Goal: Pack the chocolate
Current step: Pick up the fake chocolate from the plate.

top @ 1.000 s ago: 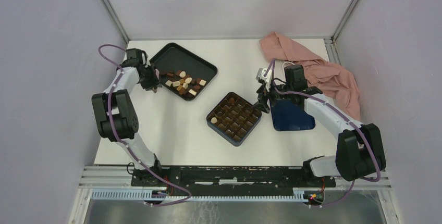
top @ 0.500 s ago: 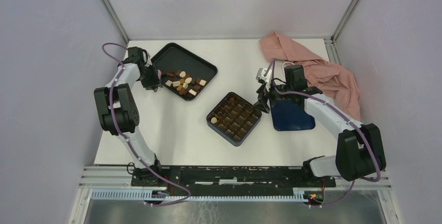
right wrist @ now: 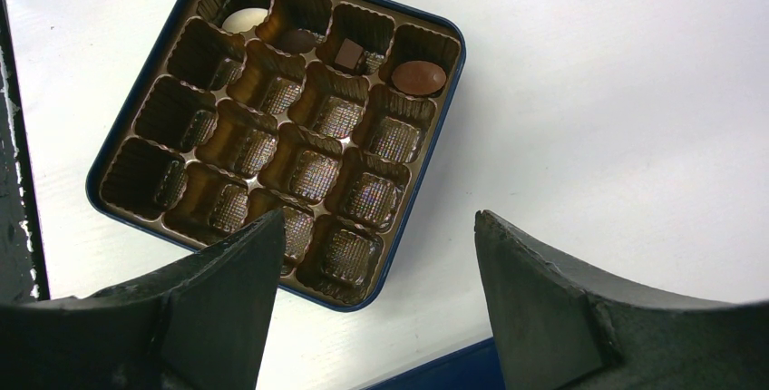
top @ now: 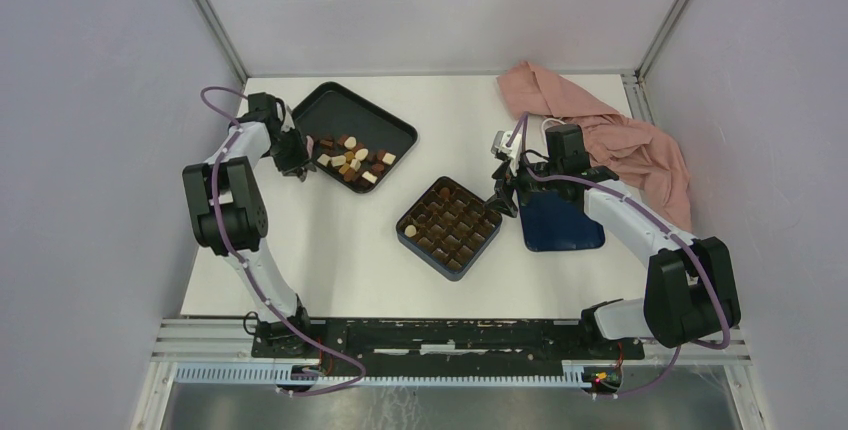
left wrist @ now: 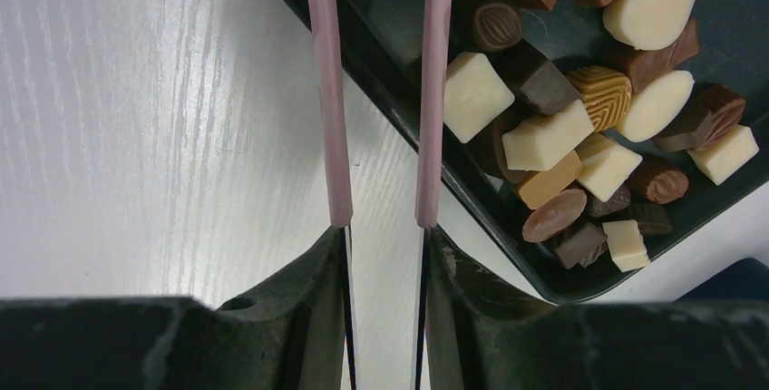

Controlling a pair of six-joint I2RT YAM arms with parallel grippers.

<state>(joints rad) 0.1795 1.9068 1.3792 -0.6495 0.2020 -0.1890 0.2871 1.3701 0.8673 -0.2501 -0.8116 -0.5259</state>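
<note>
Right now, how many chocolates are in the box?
4, all in one edge row of the box: a white oval, a dark piece, a small dark square, a brown oval. Some near cells are partly hidden.

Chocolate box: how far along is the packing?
Barely begun. The box holds four pieces in one row; the other cups are empty. Neither the left hand, by the tray, nor the right hand over the box holds one. Most chocolate remains in the tray.

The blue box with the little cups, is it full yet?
Nearly empty: the box holds four chocolates along one edge; other visible cups are bare.
</note>
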